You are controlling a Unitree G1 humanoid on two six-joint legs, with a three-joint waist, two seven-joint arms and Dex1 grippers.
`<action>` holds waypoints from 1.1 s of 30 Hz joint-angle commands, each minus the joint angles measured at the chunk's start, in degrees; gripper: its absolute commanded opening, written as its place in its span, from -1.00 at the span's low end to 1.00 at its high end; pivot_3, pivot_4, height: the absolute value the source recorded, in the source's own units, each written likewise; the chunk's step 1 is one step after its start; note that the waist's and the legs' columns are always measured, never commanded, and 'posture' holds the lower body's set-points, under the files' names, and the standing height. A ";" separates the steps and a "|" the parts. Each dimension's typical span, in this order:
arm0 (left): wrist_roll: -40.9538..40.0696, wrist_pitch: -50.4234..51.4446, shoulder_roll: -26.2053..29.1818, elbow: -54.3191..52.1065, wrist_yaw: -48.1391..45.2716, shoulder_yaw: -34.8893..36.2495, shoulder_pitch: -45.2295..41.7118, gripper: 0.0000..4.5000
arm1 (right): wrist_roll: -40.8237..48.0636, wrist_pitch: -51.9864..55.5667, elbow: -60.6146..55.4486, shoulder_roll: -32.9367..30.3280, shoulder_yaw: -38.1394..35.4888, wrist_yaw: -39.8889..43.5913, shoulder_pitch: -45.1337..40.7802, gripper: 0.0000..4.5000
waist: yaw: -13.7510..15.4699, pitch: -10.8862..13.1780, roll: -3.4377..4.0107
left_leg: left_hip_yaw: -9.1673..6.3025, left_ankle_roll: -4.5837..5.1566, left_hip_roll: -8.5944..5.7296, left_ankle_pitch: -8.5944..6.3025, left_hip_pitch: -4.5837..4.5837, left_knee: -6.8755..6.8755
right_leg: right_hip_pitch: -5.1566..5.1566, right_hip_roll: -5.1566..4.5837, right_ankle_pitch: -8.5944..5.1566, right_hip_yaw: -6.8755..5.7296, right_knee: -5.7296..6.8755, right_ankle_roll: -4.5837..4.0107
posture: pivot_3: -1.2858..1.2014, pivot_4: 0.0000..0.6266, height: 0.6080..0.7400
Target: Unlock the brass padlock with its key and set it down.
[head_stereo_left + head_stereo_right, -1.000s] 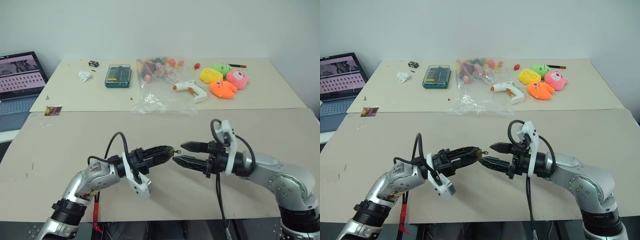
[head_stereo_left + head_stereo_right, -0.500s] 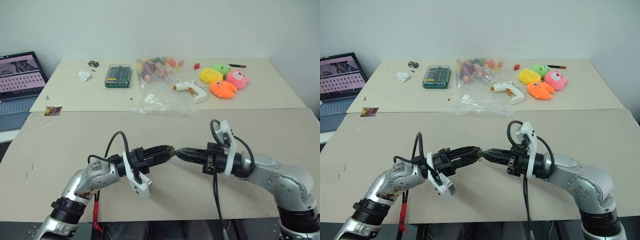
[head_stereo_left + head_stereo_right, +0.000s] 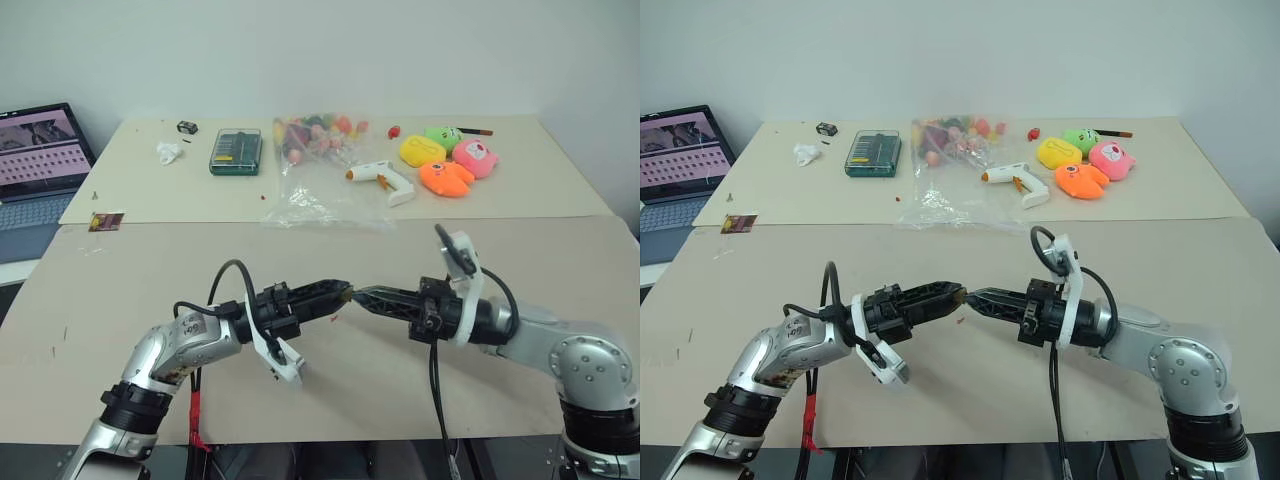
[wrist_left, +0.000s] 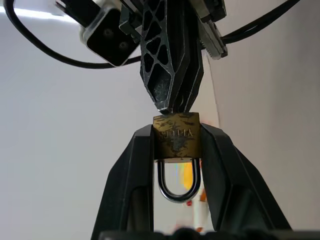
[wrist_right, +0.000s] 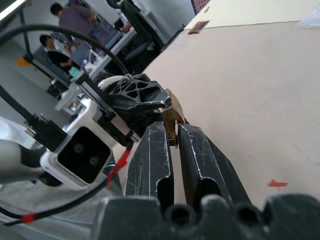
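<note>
The brass padlock (image 4: 176, 139) is clamped between the fingers of my left gripper (image 3: 343, 292), its silver shackle (image 4: 179, 189) pointing back toward the wrist. Both hands hover above the near table, tip to tip. My right gripper (image 3: 361, 294) comes in from the right, and its closed tips press against the padlock's keyhole end (image 5: 173, 113). A thin sliver of metal, the key (image 5: 175, 140), is pinched between the right fingertips (image 5: 161, 134); most of it is hidden by them.
On the far table lie a clear bag of colourful pieces (image 3: 320, 165), a green tool case (image 3: 236, 151), a white glue gun (image 3: 385, 180) and plush toys (image 3: 450, 160). A laptop (image 3: 35, 160) stands at the far left. People sit far behind (image 5: 60, 55).
My right gripper has gone from wide open to shut at the padlock's end. Both wrists have rolled, and the left one still holds the padlock.
</note>
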 commanded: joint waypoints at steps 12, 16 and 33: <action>0.25 1.97 -0.82 -4.12 2.17 -1.48 -1.88 -0.64 | 11.99 0.35 -0.39 -5.58 4.09 -9.17 -2.84 -0.95 | -0.07 0.00 0.00 | 0.02 0.05 0.00 -0.02 0.00 0.00 | 0.00 0.01 0.00 -0.01 0.03 0.01 | 0.03 -0.52 1.00; 1.04 2.23 -1.07 -4.35 2.77 -1.71 -1.97 -0.64 | 11.25 0.43 -1.05 -6.41 4.61 -7.45 -3.06 -0.95 | -0.03 0.00 0.00 | 0.03 0.05 0.00 -0.02 0.00 0.00 | -0.01 0.01 0.00 -0.01 0.02 0.01 | 0.03 -0.52 1.00; -13.22 8.56 -1.12 -1.62 -5.71 -6.92 -0.63 -0.64 | -17.39 -9.71 -8.12 -8.54 6.98 13.66 -3.80 -0.95 | -0.11 0.00 0.00 | 0.10 0.06 0.00 -0.03 -0.02 0.06 | -0.04 -0.01 -0.01 -0.02 0.03 0.02 | 0.03 -0.52 1.00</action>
